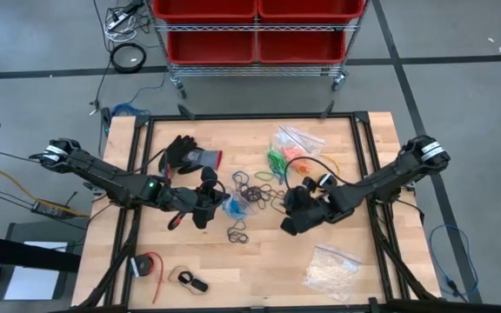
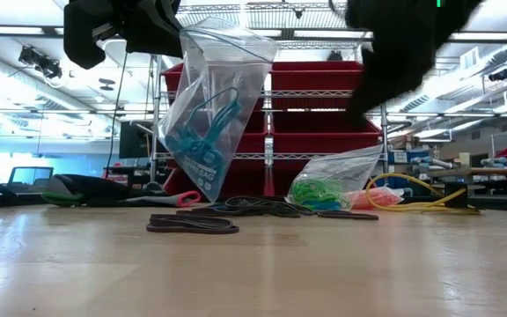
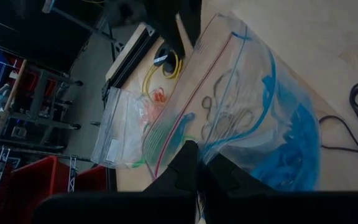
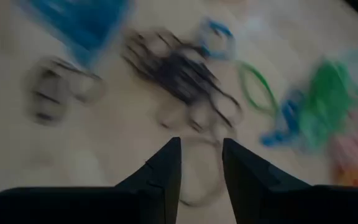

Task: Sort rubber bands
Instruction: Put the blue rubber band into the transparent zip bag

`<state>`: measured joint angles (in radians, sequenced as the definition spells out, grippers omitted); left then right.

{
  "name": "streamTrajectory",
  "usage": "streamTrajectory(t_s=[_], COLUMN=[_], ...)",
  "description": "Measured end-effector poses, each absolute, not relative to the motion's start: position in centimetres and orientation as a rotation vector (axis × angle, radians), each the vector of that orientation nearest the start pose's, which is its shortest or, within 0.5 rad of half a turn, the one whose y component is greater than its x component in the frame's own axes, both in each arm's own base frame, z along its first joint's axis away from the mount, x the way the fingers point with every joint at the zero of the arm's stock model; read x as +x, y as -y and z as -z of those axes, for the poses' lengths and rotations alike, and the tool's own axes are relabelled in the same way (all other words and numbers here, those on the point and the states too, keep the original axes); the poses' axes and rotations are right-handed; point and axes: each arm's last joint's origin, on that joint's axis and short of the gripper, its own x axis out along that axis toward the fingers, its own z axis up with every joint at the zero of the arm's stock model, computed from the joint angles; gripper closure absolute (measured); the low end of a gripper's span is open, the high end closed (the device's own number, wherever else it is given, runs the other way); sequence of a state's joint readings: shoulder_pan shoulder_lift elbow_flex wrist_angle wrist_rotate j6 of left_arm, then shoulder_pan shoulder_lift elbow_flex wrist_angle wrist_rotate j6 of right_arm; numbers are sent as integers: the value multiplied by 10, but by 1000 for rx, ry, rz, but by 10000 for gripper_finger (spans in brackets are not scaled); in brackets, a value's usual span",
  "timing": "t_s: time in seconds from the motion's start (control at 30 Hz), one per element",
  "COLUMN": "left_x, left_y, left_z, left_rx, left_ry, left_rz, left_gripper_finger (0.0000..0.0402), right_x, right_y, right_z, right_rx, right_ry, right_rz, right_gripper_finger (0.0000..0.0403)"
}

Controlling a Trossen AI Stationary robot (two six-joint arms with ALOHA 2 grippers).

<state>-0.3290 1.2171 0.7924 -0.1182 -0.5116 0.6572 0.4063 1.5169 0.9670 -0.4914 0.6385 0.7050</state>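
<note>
Thin black, blue and green bands (image 1: 255, 187) lie tangled mid-table. The left gripper (image 1: 205, 209) is clamped on a bag (image 2: 208, 114) of blue bands; the right gripper's (image 4: 201, 163) fingers stand apart, empty.

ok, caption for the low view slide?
Left gripper holds clear bag of blue rubber bands above black bands on table.

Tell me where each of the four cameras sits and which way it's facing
High view: overhead, straight down on the table; both arms show.
Low view: table height, level toward the red bins; arms enter from above.
Left wrist view: on the left arm, past its shut left tool pinching the clear bag of blue bands.
Right wrist view: on the right arm, past the parted right tool toward the black rubber bands.
Shared: the high, low and left wrist views all show that bag.
</note>
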Motion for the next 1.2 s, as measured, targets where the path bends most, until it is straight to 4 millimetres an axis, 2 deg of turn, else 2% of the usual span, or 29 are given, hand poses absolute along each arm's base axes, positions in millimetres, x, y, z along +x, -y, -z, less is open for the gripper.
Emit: streamTrajectory(t_s=[0.13, 0.23, 0.43, 0.6, 0.77, 0.97, 1.03, 1.13, 1.2], left_x=[247, 247, 247, 247, 247, 247, 247, 247, 247], left_y=[69, 69, 69, 69, 69, 69, 69, 69, 69], left_z=[-257, -257, -257, -257, -257, -257, -257, -257, -257], left_rx=[863, 863, 863, 863, 863, 863, 863, 863, 863], left_ry=[-542, -542, -542, -542, -542, -542, -542, -542, -542], left_rz=[-9, -9, -9, -9, -9, -9, -9, -9, -9], left_gripper_finger=[389, 389, 389, 389, 389, 389, 389, 389, 389], right_x=[269, 272, 269, 268, 270, 278, 279, 278, 277], right_y=[-73, -52, -7, 21, 34, 41, 42, 39, 35], right_z=[-180, -163, -144, -134, -111, -93, -92, -96, -102], right_rx=[169, 228, 297, 371, 389, 388, 399, 405, 393], right_ry=[-781, -722, -607, -638, -723, -710, -702, -697, -690], right_rz=[587, 572, 574, 559, 545, 580, 585, 569, 551], right_gripper_finger=[298, 299, 308, 315, 319, 321, 336, 385, 394])
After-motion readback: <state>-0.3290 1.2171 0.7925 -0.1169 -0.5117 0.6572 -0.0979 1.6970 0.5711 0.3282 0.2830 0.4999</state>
